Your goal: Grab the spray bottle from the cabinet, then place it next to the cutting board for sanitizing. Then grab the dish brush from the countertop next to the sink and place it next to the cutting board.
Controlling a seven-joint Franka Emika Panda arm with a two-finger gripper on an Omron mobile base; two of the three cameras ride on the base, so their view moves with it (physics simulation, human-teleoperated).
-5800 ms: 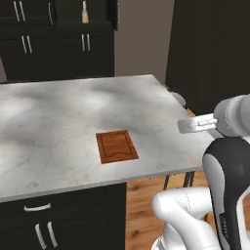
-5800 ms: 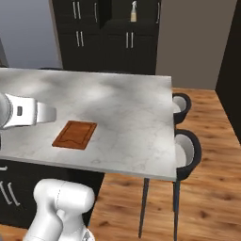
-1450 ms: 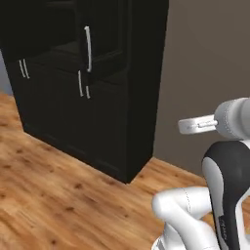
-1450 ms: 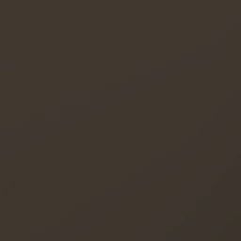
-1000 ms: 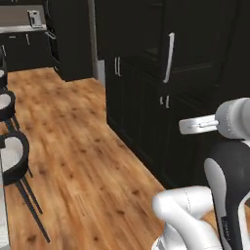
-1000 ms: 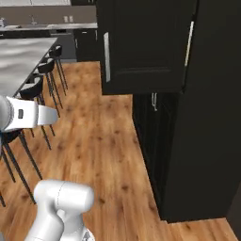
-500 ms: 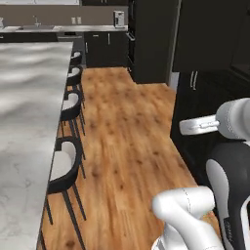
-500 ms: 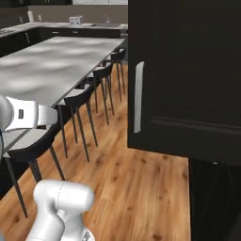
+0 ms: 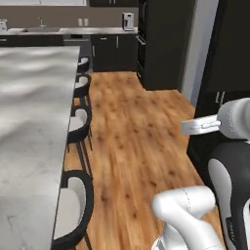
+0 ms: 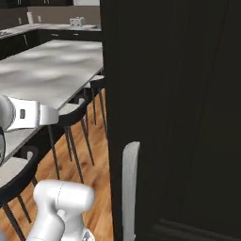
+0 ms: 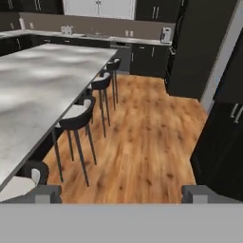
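My gripper (image 11: 122, 195) is open, and between its two dark fingertips (image 11: 47, 193) there is only wooden floor. The tall, nearly black cabinet (image 10: 188, 117) stands very close on the right, with a silver bar handle (image 10: 130, 188) on its door. The same cabinet (image 9: 229, 63) rises beside my arm in the left base view, and its lower doors (image 11: 228, 142) show in the hand view. Far at the back runs the light-grey countertop (image 9: 58, 30). The sink is distant but can be made out. The spray bottle, the cutting board and the dish brush are out of view.
The broad white-marbled island (image 9: 29, 107) runs along the left, with a row of dark stools (image 9: 78, 127) tucked against its edge. Bare wooden floor (image 9: 132, 141) lies between the island and the dark cabinets. A small appliance (image 9: 128, 20) stands on the back counter.
The base has driven and turned, so the whole picture has shifted from the island top, past the dark cabinet, to a view down the aisle. The gripper stays open.
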